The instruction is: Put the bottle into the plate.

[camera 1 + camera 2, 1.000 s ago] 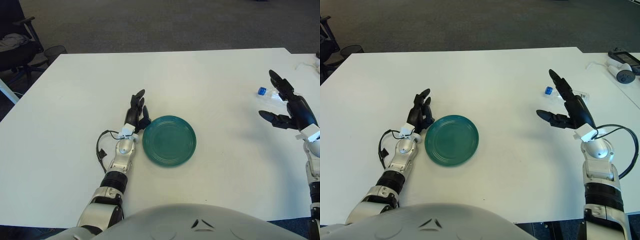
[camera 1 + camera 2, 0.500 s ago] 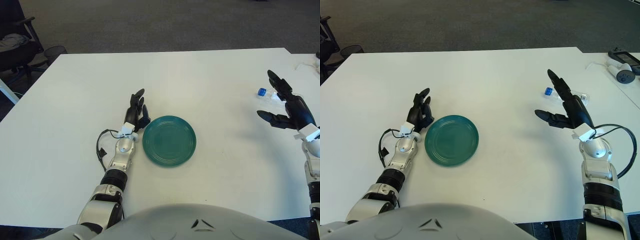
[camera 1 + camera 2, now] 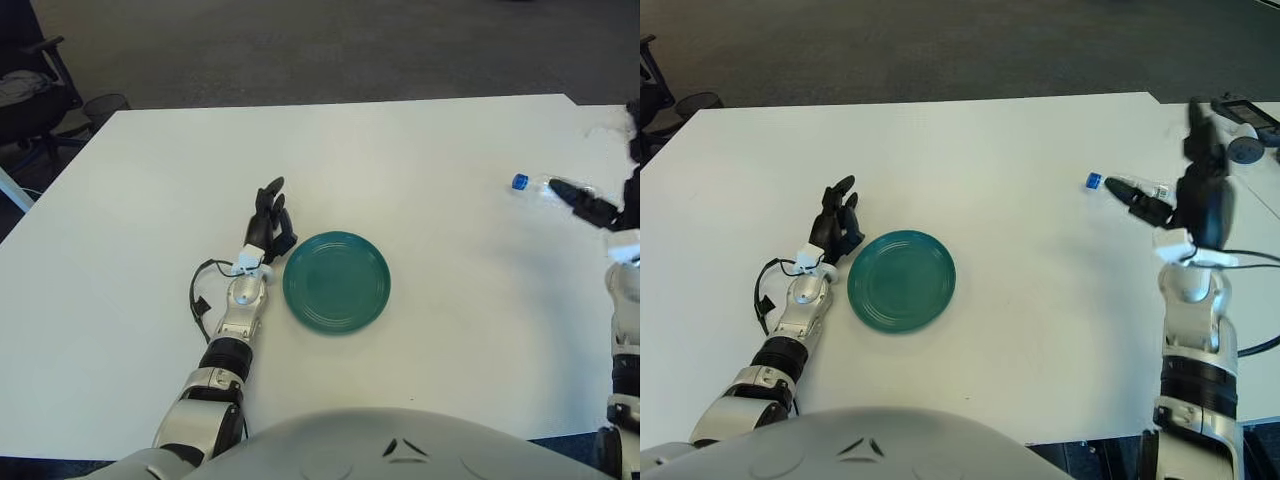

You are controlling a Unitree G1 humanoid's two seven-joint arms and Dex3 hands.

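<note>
— On the far right of the white worktop [image 3: 1020, 140] lies the bottle [image 3: 1127, 186], on its side, blue cap [image 3: 1093, 181] pointing toward the middle. It is well apart from the green plate [image 3: 902, 280].

— And the right hand [image 3: 1185, 190]?

— Raised high above the worktop. One finger reaches along over the clear plastic, another stands up above the palm, so the fingers are spread. Nothing is gripped that I can see; that low finger does not touch the bottle.

— So which step is this?

— Before the approach, I'd judge. The grasp is not yet made and the bottle has not left the worktop.

— The left hand [image 3: 838, 226]?

— Idle, just beside the plate's left rim, fingers loosely extended and holding nothing.

— What does the next move call for?

— Bringing the right hand down across the bottle's middle, with fingers on either side, then closing. A light bottle lying down could roll away if nudged, so the closing should be square to its axis. After that comes a lift and a long carry leftward to the plate.

— Anything nearby to mind?

— A grey device [image 3: 1242, 118] shows at the upper right, on a neighbouring surface.
</note>
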